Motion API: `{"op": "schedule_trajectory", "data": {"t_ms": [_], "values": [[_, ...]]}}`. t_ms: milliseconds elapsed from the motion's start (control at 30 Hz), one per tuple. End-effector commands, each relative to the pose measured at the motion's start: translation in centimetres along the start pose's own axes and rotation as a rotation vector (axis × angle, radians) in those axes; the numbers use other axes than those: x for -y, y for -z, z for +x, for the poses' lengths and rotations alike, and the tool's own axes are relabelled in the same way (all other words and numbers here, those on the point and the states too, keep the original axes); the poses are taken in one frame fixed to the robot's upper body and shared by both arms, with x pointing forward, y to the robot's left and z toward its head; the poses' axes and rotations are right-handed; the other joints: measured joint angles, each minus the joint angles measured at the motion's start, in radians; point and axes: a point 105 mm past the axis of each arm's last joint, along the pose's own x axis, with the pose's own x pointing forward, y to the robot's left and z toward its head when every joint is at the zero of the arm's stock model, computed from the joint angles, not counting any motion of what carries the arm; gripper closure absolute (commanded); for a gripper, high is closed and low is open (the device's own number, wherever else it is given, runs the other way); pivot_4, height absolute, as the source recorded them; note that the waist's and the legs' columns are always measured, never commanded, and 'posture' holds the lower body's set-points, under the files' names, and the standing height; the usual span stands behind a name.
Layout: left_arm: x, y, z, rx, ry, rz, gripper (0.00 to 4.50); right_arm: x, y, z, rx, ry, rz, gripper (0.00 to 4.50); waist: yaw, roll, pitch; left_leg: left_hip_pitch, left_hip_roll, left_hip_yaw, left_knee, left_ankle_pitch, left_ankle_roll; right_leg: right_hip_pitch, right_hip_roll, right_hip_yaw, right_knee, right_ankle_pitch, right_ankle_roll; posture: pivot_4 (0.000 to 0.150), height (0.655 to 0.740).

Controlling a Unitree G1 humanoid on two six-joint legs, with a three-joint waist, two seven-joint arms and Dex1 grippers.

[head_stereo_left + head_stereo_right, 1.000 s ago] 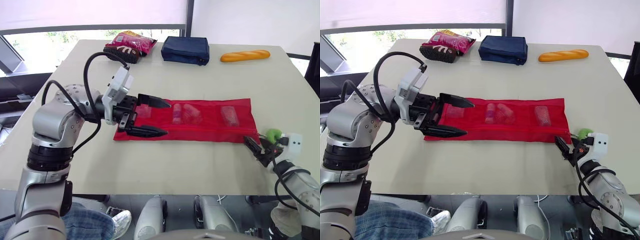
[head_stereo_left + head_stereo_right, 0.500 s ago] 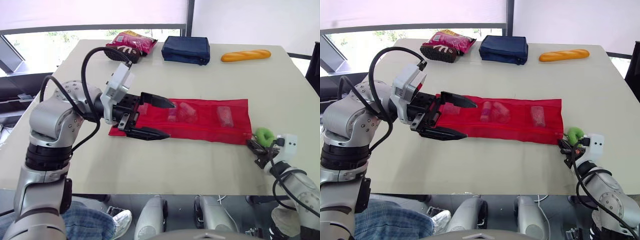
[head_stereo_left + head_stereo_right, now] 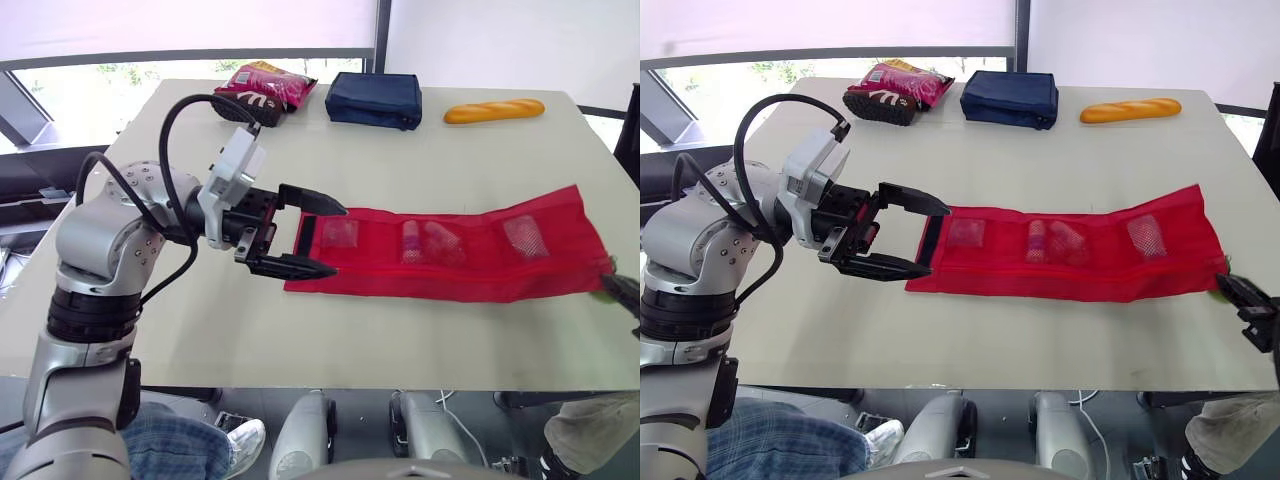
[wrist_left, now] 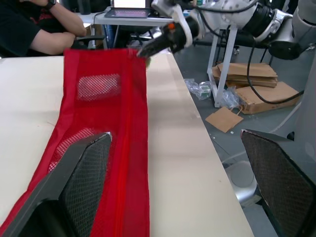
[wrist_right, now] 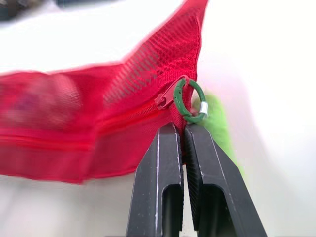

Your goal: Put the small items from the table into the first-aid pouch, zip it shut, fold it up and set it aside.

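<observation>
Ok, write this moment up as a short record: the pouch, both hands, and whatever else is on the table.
pouch: red mesh, unfolded lengthwise, small items in its pockets
left hand: open, fingers well above the pouch's left end
right hand: shut on the pouch's right end, beside the green ring of the zipper pull
far edge of table: snack bag, blue bag, bread loaf

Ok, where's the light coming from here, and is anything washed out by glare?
Left eye view: daylight comes from the window at far left, itself overexposed; the table is evenly lit. Right wrist view: the table around the red pouch is blown out to white, but the green zipper ring by the right gripper is not. Left wrist view: no glare on the pouch.
</observation>
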Motion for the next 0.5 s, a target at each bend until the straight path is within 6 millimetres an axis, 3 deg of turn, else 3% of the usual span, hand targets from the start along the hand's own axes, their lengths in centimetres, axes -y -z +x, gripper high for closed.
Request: {"op": "schedule_trajectory", "data": {"t_ms": [33,100,233,367,500], "values": [[-0.1,-0.9,-0.1,0.012,-0.010,0.049,0.00,-6.3,-2.0,2.0,0.012,-0.259,-0.086,4.48,-0.006,0.000,0.000,0.000,0.000,0.000,0.000,0.000,0.000,0.000,0.000,0.001,0.000,0.000,0.000,0.150,0.7164],[-0.3,-1.3,0.1,0.014,-0.015,0.060,0.00,-9.0,-1.5,3.5,-0.014,-0.358,-0.089,4.48,-0.003,-0.001,0.000,0.000,0.000,-0.001,0.000,0.000,0.000,0.000,0.001,0.000,0.001,0.000,0.000,0.150,0.7164],[-0.7,-1.7,0.1,0.015,-0.025,0.070,0.00,-11.9,-0.6,5.6,-0.057,-0.450,-0.089,4.48,0.006,-0.001,0.001,-0.001,0.000,-0.002,0.000,0.000,0.000,-0.001,0.000,0.000,0.000,0.000,0.000,0.150,0.7164],[-0.7,-1.9,0.1,0.011,-0.034,0.078,0.00,-16.3,3.0,8.7,-0.173,-0.579,-0.123,4.48,0.002,-0.003,0.001,-0.002,-0.001,-0.001,0.000,0.000,0.000,0.000,-0.001,0.001,-0.003,0.000,0.000,0.150,0.7164],[-0.6,-1.8,0.1,0.016,-0.044,0.073,0.00,-17.3,5.3,10.3,-0.216,-0.567,-0.224,4.48,0.008,-0.003,0.001,-0.004,-0.001,-0.002,0.000,0.000,0.000,0.000,-0.001,-0.001,-0.003,0.001,-0.001,0.150,0.7164]]}}
